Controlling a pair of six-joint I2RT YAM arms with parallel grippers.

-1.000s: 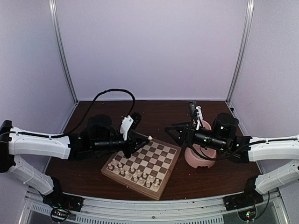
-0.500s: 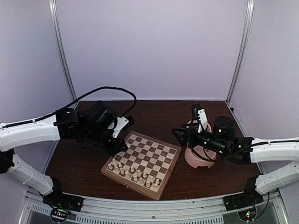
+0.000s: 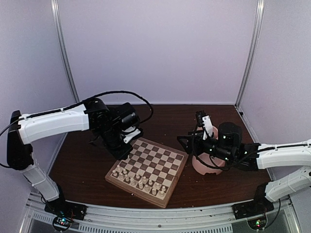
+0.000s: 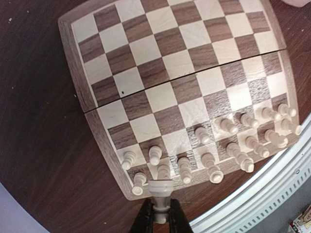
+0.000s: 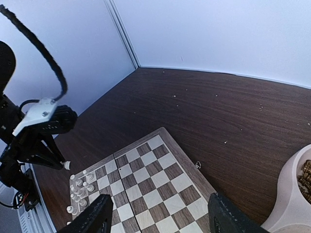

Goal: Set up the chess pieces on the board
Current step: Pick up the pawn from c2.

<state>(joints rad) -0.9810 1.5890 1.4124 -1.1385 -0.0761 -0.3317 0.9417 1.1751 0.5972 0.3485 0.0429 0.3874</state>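
Apparently a placing step is in hand: the left gripper (image 4: 160, 216) is clamped on one small pale cream turned chess piece (image 4: 161, 189), held up near the left edge of the flat square wooden chessboard with tan and brown checks (image 4: 160, 73). Other cream pieces (image 4: 228, 126) stand in two rows along the board's near edge. Next, the held piece probably needs lowering upright onto a free square in those rows without knocking its neighbours. Off the board's right side, the right gripper (image 5: 163, 216) has its fingers apart, holding nothing.

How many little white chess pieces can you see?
16. Fifteen pieces stand in two rows along one edge of the board; one more piece is held in the left gripper. Others could be hidden.
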